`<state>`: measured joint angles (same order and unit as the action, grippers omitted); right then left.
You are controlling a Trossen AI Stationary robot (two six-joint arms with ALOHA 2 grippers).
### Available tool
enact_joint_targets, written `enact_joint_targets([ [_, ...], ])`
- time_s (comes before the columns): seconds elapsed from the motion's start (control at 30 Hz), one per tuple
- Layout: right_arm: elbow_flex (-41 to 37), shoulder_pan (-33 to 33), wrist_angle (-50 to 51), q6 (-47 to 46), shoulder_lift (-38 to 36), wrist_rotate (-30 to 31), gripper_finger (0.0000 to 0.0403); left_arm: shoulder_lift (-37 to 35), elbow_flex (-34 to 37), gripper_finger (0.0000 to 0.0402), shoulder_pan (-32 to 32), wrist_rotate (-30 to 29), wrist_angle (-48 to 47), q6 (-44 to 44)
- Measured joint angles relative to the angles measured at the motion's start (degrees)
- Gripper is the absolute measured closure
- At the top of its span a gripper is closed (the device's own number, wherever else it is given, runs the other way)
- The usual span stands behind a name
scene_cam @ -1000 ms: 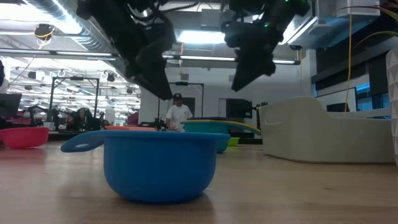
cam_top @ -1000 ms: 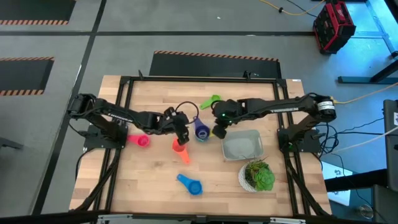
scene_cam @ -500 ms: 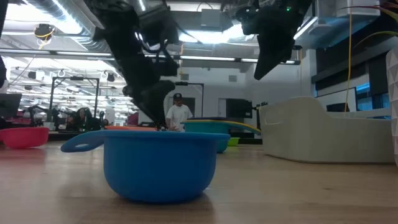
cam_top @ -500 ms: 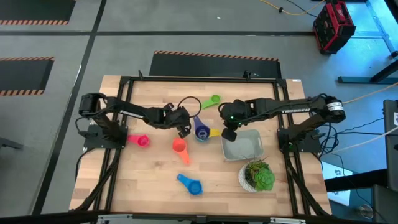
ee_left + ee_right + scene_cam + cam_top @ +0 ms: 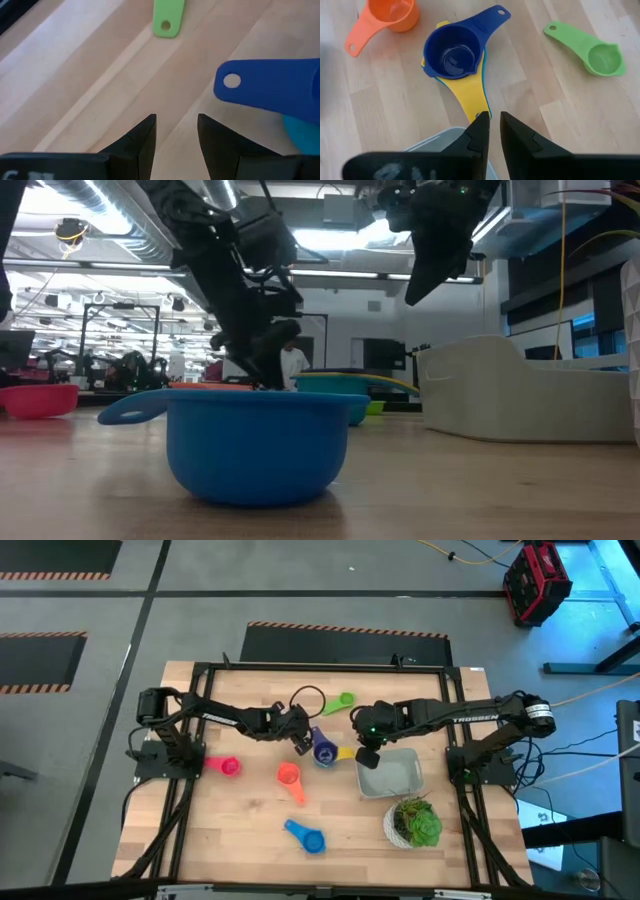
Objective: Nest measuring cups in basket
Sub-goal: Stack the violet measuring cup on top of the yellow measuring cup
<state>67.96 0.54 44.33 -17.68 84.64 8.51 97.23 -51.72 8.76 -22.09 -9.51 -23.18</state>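
A dark blue measuring cup sits nested on a teal and a yellow one at mid-table. My left gripper stands open low over the wood just left of the stack, the blue handle beside its fingers, nothing between them. My right gripper is shut and raised over the left rim of the gray basket, holding nothing. Lying singly on the table are a green cup, an orange cup, a pink cup and a light blue cup.
A white pot with a green plant stands near the basket's front right corner. In the low view the light blue cup fills the foreground and the basket shows at right. A dark frame borders the table.
My left gripper has gone down and toward the far side, from above the orange cup to beside the blue cup's handle. My right gripper has gone toward the table's right edge and a little up, from over the stack to the basket's left rim. No cup has moved.
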Motion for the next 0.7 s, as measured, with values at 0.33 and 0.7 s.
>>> enact_joint_targets([
  [0.33,0.0,0.0,-0.4,0.0,0.0,0.0,0.0352,0.0,0.0,0.0264,0.0,0.8,8.1,3.6],
  [0.7,0.0,0.0,-0.4,0.2,0.0,0.0,0.0352,-1.5,0.0,0.0264,0.0,0.0,10.6,6.8],
])
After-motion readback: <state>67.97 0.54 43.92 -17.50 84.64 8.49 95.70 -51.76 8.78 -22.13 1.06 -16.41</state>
